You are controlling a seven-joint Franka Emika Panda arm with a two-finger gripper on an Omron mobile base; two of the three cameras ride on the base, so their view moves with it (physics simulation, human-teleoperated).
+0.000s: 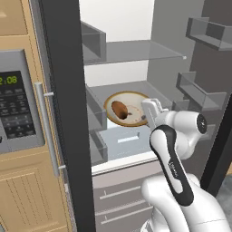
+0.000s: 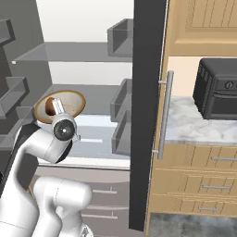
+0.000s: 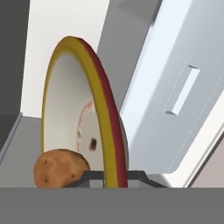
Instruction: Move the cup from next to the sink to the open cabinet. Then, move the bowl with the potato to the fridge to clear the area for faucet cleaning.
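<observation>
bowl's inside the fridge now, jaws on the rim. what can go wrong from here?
1. The gripper pinches only the rim of the bowl, jaws nearly shut. A grip that thin may slip, or tip the bowl on release.
2. The potato sits loose in the bowl, so a tilt could roll it out onto the fridge shelf.
3. Door bins stand close beside the arm; pulling back carelessly might clip them.

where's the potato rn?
The potato lies in the bowl, left of its centre in the left base view, inside the open fridge above a pale drawer.
</observation>
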